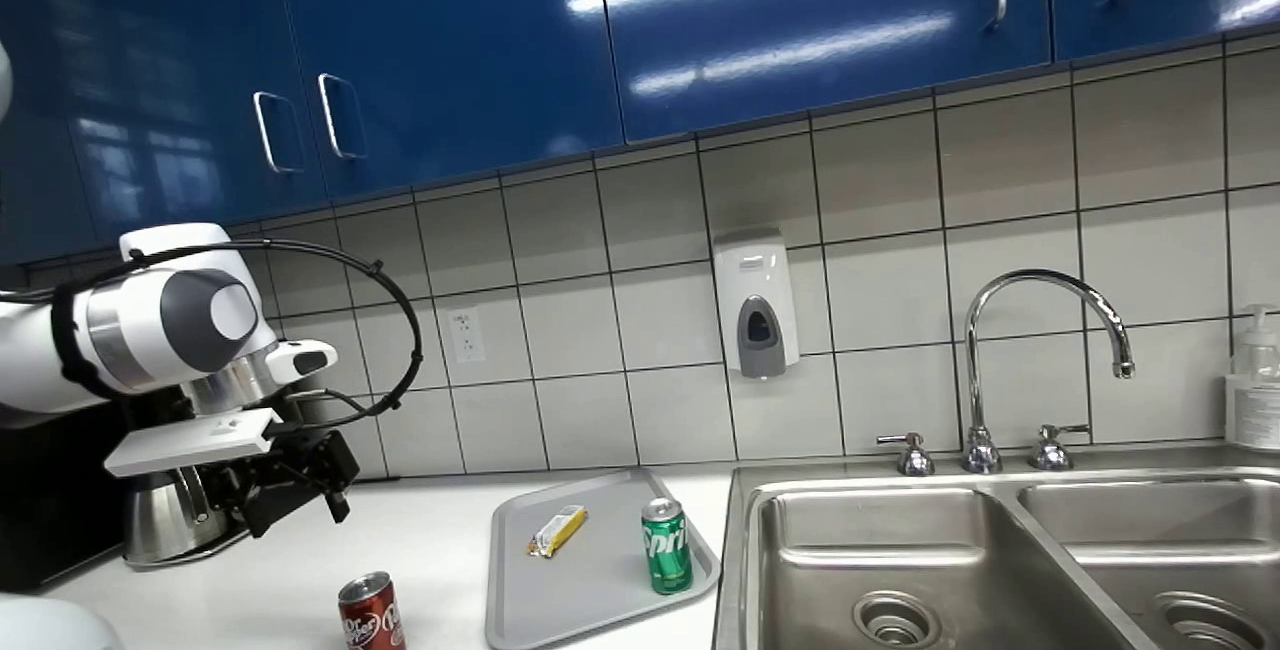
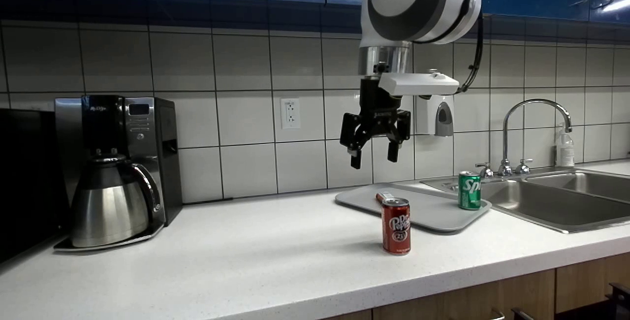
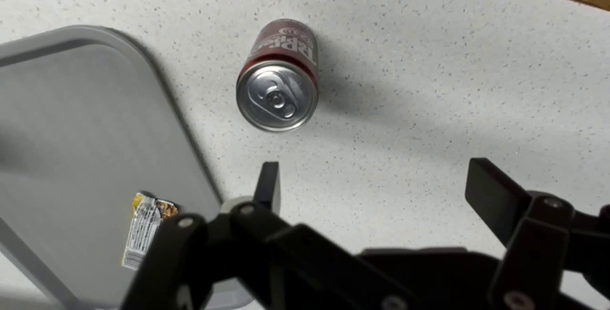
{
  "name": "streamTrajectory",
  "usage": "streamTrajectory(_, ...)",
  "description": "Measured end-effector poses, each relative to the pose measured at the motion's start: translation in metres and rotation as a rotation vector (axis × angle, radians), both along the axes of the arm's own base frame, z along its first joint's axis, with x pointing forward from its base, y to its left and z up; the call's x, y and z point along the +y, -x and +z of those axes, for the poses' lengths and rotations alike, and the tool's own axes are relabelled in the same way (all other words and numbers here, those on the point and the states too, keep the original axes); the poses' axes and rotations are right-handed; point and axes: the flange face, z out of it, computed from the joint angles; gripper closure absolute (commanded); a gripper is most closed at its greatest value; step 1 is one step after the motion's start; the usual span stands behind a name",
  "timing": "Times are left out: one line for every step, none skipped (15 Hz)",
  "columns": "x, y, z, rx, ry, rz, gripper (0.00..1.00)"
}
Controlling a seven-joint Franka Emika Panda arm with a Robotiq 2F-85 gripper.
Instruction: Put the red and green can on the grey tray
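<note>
A steel carafe (image 2: 110,209) stands in the coffee maker (image 2: 140,144); a yellow-wrapped snack bar (image 1: 558,532) lies flat; blue cabinets (image 1: 450,50) hang above a wall-mounted soap dispenser (image 1: 757,300); a gooseneck faucet (image 1: 974,370) rises from the steel double sink (image 1: 1065,560)

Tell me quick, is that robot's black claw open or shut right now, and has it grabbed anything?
Gripper: open, holding nothing; the red can stands on the counter, out of its grasp.
</note>
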Motion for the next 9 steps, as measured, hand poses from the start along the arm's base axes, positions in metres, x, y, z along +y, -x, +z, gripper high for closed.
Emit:
streamTrajectory(-0.001, 0.0, -0.003, 0.007, 0.002, -0.004, 0.0)
streamTrajectory(-0.003, 0.001, -0.005, 0.013, 0.005, -0.009, 0.0)
streamTrajectory(-0.005, 0.001, -0.008, 0.018, 0.006, -0.015, 0.0)
streamTrajectory(-0.007, 0.001, -0.01, 0.023, 0.008, -0.02, 0.0)
streamTrajectory(-0.01, 0.001, -0.012, 0.028, 0.01, -0.025, 0.0)
streamTrajectory(-0.012, 0.002, -0.014, 0.033, 0.013, -0.03, 0.0)
streamTrajectory(-0.014, 0.002, -0.017, 0.038, 0.015, -0.034, 0.0)
streamTrajectory(-0.017, 0.002, -0.019, 0.043, 0.017, -0.038, 0.0)
streamTrajectory(-0.019, 0.003, -0.022, 0.049, 0.02, -0.042, 0.0)
